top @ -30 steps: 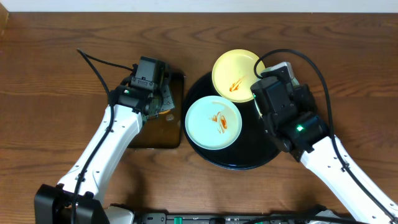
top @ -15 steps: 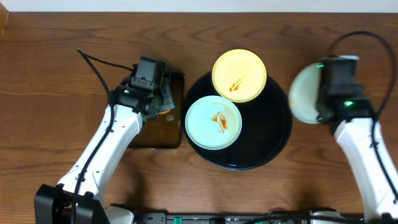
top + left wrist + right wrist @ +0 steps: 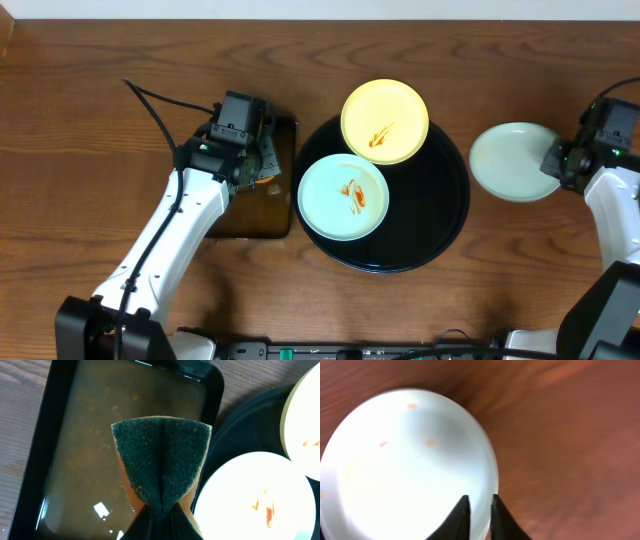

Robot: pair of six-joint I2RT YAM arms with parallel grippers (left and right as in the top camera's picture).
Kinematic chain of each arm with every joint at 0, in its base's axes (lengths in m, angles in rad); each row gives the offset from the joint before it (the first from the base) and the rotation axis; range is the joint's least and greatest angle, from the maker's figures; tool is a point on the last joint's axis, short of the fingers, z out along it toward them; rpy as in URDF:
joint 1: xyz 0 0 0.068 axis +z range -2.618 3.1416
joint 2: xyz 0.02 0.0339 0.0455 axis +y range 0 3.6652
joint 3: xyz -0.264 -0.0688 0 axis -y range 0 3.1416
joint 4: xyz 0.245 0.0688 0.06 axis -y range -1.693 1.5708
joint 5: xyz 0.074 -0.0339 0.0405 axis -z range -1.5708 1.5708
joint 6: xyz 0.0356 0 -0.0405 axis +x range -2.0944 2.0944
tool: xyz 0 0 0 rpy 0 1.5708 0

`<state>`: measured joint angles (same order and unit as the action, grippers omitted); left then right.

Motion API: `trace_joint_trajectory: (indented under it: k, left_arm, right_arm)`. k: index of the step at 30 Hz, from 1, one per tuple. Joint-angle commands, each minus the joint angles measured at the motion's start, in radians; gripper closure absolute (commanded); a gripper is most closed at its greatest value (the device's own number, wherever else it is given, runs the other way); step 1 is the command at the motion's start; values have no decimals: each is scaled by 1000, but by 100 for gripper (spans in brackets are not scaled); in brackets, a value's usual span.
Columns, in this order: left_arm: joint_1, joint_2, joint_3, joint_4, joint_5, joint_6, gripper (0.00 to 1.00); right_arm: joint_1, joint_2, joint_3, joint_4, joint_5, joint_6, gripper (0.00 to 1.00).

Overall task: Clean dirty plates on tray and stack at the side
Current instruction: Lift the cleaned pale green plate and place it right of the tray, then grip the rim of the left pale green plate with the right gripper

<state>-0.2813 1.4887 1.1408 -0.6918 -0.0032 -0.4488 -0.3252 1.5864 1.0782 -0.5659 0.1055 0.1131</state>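
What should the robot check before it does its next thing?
1. Sponge pinched in left gripper: ok.
2. Side plate off the tray, flat on the table: not ok, held tilted above it.
3. Side plate spotless: not ok, faint orange specks.
4. Right gripper free of side plate: not ok, it holds the rim.
5. Blue plate clean: not ok, sauce smear.
6. Yellow plate clean: not ok, sauce smear.

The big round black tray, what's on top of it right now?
Two smeared plates: a pale yellow plate near its far edge and a pale blue plate at its left. The tray surface under both is covered; the rest looks bare.
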Motion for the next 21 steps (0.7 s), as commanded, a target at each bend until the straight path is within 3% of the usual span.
trace_joint_trajectory:
  k: [1,5,6,7,9,12,13,14,15,21]
  left_arm:
    - [2,-6,-10,0,-5,-9,92]
    - [2,-6,-10,0,-5,-9,92]
    - [2,-6,-10,0,-5,-9,92]
    - [2,-6,-10,0,-5,-9,92]
    - [2,-6,-10,0,-5,-9,92]
    - [2,-6,-10,0,-5,-9,93]
    - [2,-6,-10,0,-5,-9,92]
    - [2,-6,-10,0,-5,-9,92]
    - [2,-6,-10,0,-5,-10,92]
    - [-3,-6,-11,0,-5,-10,92]
  right_arm:
    - [37,-12,6,-37,-286,-34,84]
    - [93,-12,6,-117,-343,-35,83]
    - [108,-12,6,-130,-380,-36,77]
    - [126,-11,6,-146,-451,-36,65]
    - [156,-11,6,-169,-598,-36,57]
    - [192,-11,6,-168,-722,-36,63]
    - [209,-10,6,-167,-742,-36,53]
    - [237,-9,6,-167,-739,-36,14]
    - [264,-6,6,-168,-724,-36,4]
    - [439,48,5,-171,-585,43,1]
